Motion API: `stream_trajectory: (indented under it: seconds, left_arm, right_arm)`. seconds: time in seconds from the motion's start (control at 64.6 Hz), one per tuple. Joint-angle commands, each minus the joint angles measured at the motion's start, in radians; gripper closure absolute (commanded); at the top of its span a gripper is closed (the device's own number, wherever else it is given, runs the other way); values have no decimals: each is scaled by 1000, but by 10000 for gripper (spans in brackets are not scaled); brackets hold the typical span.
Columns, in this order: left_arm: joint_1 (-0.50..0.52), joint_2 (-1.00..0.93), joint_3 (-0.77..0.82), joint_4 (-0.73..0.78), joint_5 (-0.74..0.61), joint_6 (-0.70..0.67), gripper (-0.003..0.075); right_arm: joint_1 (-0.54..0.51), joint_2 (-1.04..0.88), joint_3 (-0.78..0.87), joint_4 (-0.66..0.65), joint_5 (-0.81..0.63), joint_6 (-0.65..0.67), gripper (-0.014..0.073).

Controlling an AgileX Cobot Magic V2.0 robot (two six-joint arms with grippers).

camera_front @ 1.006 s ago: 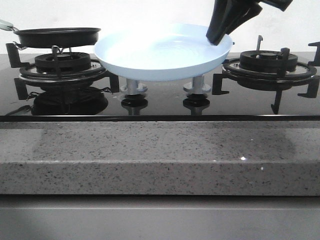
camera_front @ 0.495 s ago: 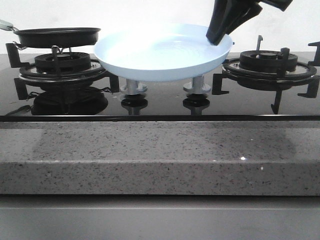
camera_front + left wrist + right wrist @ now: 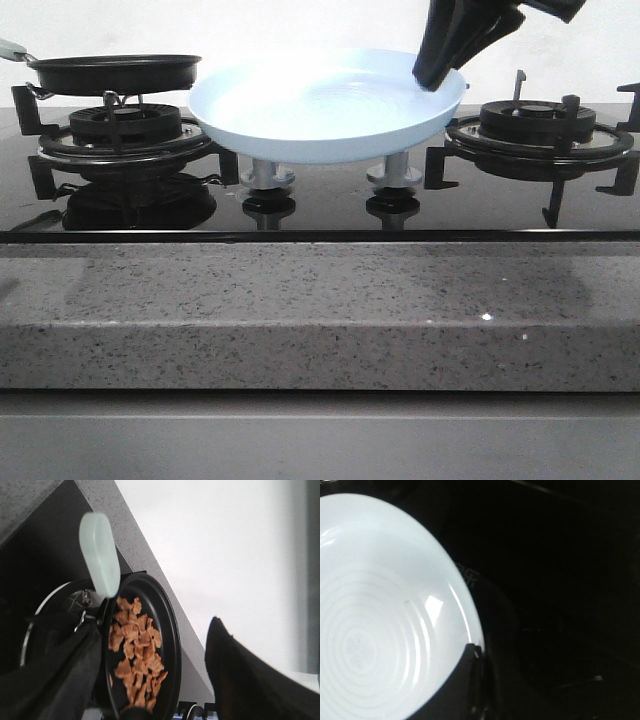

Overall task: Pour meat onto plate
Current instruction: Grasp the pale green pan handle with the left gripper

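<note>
The pale-blue plate (image 3: 320,110) hangs tilted above the middle of the stove, and its ringed inside (image 3: 380,620) is bare. My right gripper (image 3: 436,75) is shut on the plate's right rim, with one dark finger (image 3: 465,680) lying over the rim. On the left burner rests the black pan (image 3: 115,72) with a pale handle (image 3: 100,555). It holds the meat (image 3: 136,650), a heap of tan chunks. My left gripper (image 3: 154,624) is open and apart from the pan, with the pan seen between its fingers. The left arm does not show in the front view.
Black burner grates stand at the left (image 3: 120,140) and the right (image 3: 540,130). Two grey knobs (image 3: 268,180) sit under the plate on the glossy black stovetop. A speckled grey counter edge (image 3: 320,320) runs along the front, and a white wall stands behind.
</note>
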Motion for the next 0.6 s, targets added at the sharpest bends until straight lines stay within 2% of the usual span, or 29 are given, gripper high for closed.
stream_trajectory:
  seconds: [0.0, 0.294, 0.588]
  left_arm:
    - [2, 26, -94, -66, 65, 9, 279]
    - [2, 147, -211, -64, 84, 6, 279]
    - [2, 188, -237, -65, 11, 6, 279]
  right_arm:
    - [-4, -55, -23, 31, -34, -7, 663]
    - [-4, -55, -23, 31, -34, -7, 663]
    - [-4, -55, -23, 31, -34, -7, 663]
